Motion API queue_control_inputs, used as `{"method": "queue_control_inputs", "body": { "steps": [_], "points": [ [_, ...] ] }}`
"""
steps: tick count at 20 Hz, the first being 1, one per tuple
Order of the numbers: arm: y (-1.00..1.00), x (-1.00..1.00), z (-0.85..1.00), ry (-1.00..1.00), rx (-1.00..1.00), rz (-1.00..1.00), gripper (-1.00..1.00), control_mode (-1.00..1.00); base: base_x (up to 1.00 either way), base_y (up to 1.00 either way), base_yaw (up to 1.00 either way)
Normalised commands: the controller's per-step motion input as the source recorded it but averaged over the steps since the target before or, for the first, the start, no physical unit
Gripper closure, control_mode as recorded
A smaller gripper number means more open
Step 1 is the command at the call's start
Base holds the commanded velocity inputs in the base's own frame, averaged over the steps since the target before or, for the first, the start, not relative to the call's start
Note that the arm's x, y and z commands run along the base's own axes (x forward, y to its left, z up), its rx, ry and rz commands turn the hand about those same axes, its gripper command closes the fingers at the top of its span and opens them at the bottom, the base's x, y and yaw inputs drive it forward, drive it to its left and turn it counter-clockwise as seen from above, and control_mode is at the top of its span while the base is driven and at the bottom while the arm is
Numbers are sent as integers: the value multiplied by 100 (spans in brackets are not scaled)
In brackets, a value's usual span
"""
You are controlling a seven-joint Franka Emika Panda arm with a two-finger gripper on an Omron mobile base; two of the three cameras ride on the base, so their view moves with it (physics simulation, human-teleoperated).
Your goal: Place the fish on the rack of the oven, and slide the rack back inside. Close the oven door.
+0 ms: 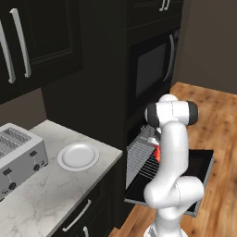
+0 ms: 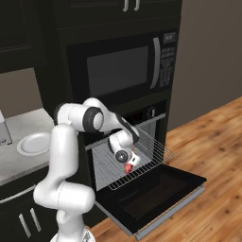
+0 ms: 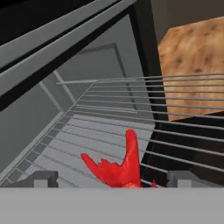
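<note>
So the fish (image 3: 120,168) is down on the rack (image 2: 151,149), which I'd count as step one done. The rack is pulled out over the dropped oven door (image 2: 160,191), and the fish lies near its front edge. The pincer (image 3: 113,178) is spread wide right over it, tips on either side of the body with clear gaps, so it looks let go, not gripped. From the hand view I can't be totally sure whether the fish's lower end rests flat on the wires, since the bottom of the shot cuts it off.

What's left, as I read it: pull the pincer up and away, push the rack back into the oven (image 2: 118,123), then swing the door up shut. So roughly a third of the way.

Looks-wise: the fish is a bright red, glossy little thing with a forked tail sticking up. The rack is thin silvery wires in a flat grid, running parallel with a frame wire around the edge. The oven is grey inside and black outside, set in dark cabinets. The door is a flat black slab with a shiny window panel. Off to the side there's a white round plate (image 1: 77,156) on a pale marbled countertop (image 1: 51,194), next to a boxy silver toaster (image 1: 18,157).
</note>
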Motion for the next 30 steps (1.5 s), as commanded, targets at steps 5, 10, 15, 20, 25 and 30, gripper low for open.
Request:
{"method": "queue_control_inputs", "body": {
  "steps": [5, 10, 15, 20, 25, 30],
  "points": [
    [36, 26, 36, 13, -14, -2, -100, -100, 0, 0, 0],
    [15, 24, 20, 16, -16, -1, -100, -100, 0, 0, 0],
    [-23, -21, 13, 4, -16, -1, -100, -100, 0, 0, 0],
    [-76, -67, 1, 0, -11, -3, -100, -100, 0, 0, 0],
    [-92, -69, 0, 2, -2, 0, -100, -100, 0, 0, 0],
    [-90, -64, 0, 4, 7, 2, -100, -100, 0, 0, 0]
  ]
}}
